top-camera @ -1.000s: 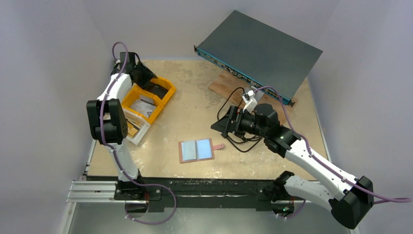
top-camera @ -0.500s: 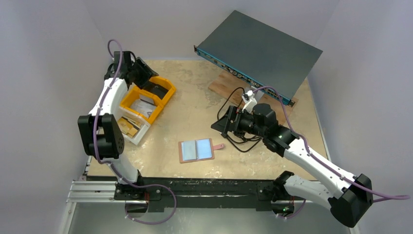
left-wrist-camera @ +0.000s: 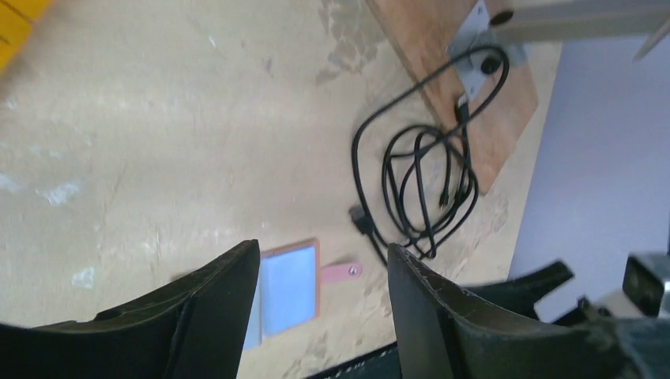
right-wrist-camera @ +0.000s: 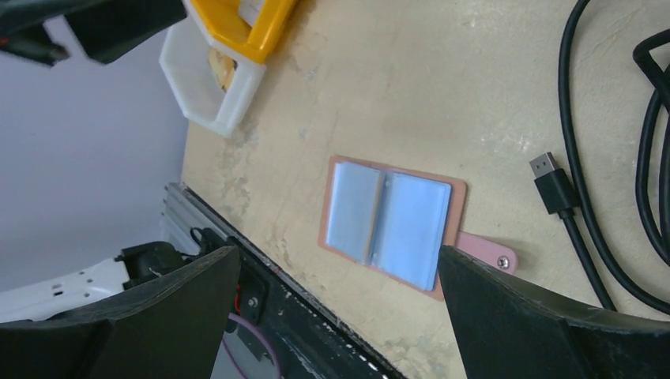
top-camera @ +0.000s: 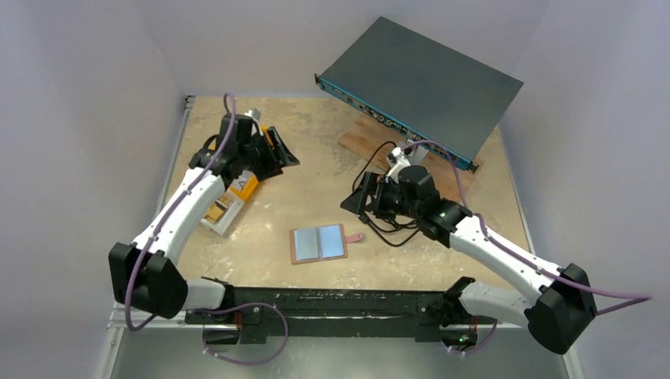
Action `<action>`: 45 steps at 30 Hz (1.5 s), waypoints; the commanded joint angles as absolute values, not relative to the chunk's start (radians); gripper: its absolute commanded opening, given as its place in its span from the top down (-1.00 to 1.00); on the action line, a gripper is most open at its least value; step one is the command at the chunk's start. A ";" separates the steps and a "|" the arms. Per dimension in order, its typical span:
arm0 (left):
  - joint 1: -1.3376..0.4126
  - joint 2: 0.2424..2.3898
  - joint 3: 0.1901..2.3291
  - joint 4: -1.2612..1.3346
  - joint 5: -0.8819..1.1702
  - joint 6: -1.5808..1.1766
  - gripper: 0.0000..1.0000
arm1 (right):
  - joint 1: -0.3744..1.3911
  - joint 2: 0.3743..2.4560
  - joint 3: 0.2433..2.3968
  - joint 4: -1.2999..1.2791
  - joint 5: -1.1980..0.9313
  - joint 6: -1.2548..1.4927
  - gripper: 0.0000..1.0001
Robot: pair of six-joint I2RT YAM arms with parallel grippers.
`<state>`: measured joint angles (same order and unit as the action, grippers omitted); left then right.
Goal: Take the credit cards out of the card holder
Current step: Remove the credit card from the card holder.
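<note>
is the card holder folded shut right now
No, the card holder lies spread open on the table, its pale blue-grey inside facing up and its snap tab sticking out to one side.

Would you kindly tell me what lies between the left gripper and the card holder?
Nothing: the top view shows only bare tabletop from the left gripper to the card holder.

card holder [right-wrist-camera: 411, 229]: tan leather rim, smooth blue-grey lining | bin [right-wrist-camera: 265, 39]: glossy yellow plastic | board [left-wrist-camera: 442, 71]: matt wood
</note>
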<state>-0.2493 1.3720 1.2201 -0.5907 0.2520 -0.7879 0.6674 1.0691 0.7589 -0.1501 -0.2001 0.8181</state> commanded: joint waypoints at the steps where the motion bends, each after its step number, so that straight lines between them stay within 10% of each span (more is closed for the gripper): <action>1: -0.324 1.265 1.107 -0.638 0.224 -0.739 -0.21 | 0.669 1.131 0.769 -0.155 -0.173 0.783 -0.98; 17: -0.388 1.068 0.856 -0.743 0.170 -0.691 -0.22 | 0.922 1.462 0.955 -0.204 0.079 0.809 -0.93; 45: -0.313 1.066 0.715 -0.691 0.214 -0.721 -0.18 | 1.087 1.870 1.261 -0.391 0.219 0.791 0.07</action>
<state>-0.3206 1.0805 0.7246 -0.7280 0.1879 -0.7143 1.0737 1.8641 1.2194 -0.3588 0.1738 0.7986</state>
